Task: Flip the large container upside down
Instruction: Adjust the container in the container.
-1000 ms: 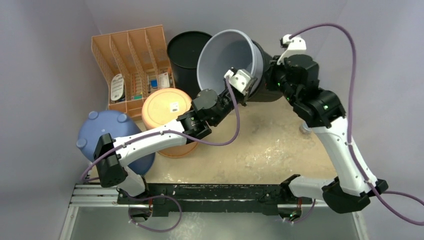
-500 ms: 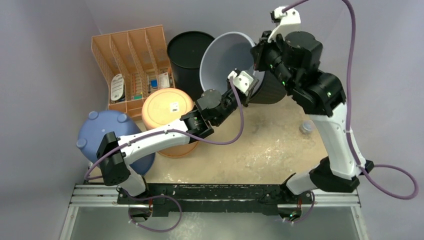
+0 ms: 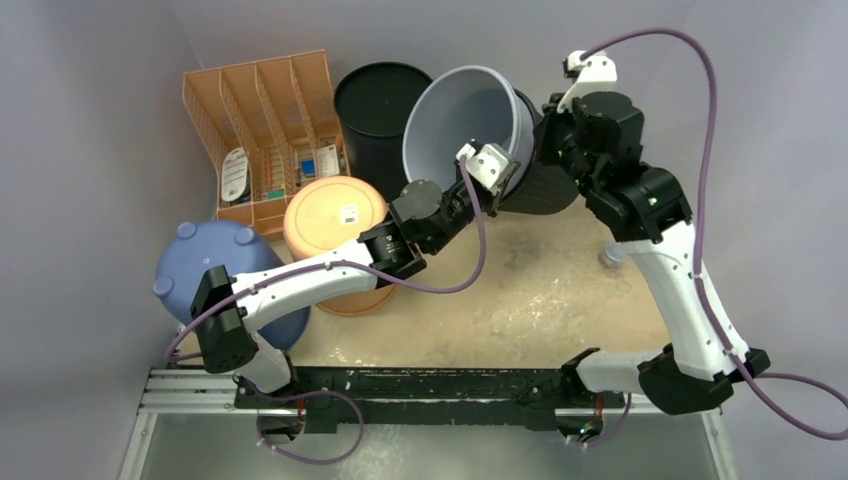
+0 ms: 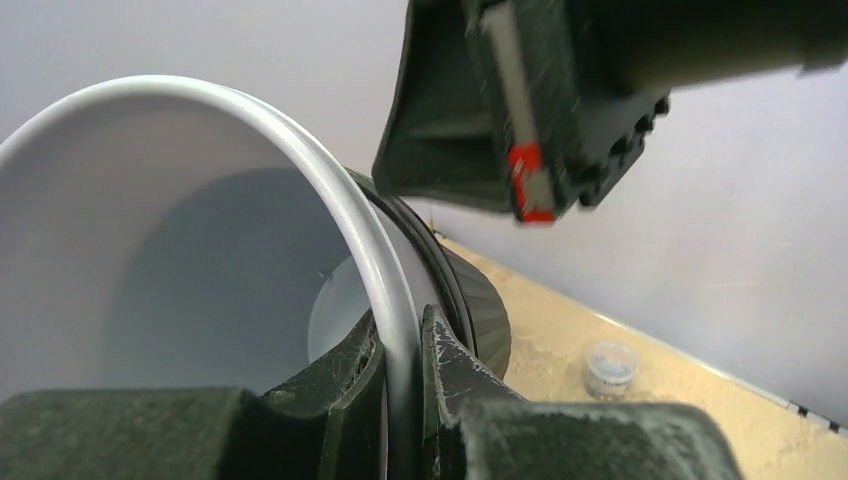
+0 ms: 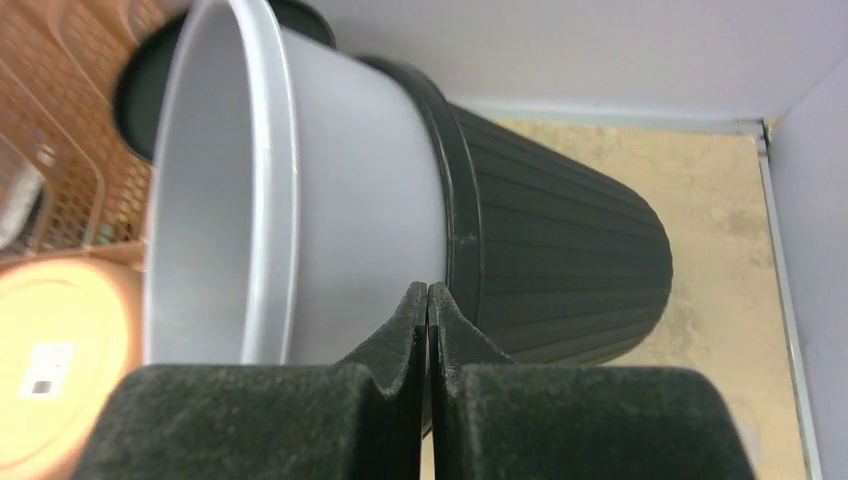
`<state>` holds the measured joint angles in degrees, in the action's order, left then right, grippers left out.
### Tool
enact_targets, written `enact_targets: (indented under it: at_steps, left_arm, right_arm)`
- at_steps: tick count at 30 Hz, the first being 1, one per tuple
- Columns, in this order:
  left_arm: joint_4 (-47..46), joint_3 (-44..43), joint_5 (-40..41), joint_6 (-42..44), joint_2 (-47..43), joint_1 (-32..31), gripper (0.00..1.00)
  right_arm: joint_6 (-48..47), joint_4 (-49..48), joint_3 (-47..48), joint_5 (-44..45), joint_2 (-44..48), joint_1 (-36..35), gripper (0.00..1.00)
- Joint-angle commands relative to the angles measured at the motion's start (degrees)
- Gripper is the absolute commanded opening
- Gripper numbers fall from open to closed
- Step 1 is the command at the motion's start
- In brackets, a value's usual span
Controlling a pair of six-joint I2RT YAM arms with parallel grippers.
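Scuffed tan tabletop [image 3: 520,290], lilac-grey walls [image 3: 90,150]. One blue tub [image 3: 200,260], one orange organizer [image 3: 262,110], one orange tub [image 3: 335,215], two black bins [image 3: 375,100]. At upper centre the one grey container [image 3: 470,110] tilts, nested in the ribbed bin [image 3: 545,185]. The left gripper [image 4: 400,335] pinches its rim; the right gripper [image 5: 428,300] is closed and empty. One cup [image 3: 612,255] stands at the right.

No legible text. White label [image 3: 348,213] on orange lid [image 3: 315,228]: print too small to read.

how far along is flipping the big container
Done: the grey container, nested in a black ribbed bin, is tipped sideways. In hand: the left gripper is clamped on its rim; the shut right gripper sits at its outer wall. Left: rotating it mouth-down onto the table.
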<state>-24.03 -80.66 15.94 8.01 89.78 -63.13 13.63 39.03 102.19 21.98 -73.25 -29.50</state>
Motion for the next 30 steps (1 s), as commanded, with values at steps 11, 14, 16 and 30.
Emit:
enact_targets:
  at_steps: [11, 14, 16, 30]
  left_arm:
    - [-15.60, -4.47, -1.28, 2.36, -4.44, 0.29, 0.00]
    - [-15.96, -4.59, -1.91, 2.13, -4.65, 0.30, 0.00]
    - [-15.79, -4.96, -2.50, 2.03, -4.65, 0.32, 0.00]
    - [-14.97, -5.20, -1.16, 1.90, -3.26, 0.38, 0.00]
  right_arm:
    - [-0.15, 0.28, 3.37, -4.99, 2.20, -0.15, 0.00]
    - [-1.40, -2.43, -10.93, -6.72, 0.44, -0.13, 0.00]
    - [-0.44, -0.55, -11.77, -5.18, -1.30, -0.12, 0.00]
    - [-2.07, -0.63, 11.94, -6.33, -0.77, -0.64, 0.00]
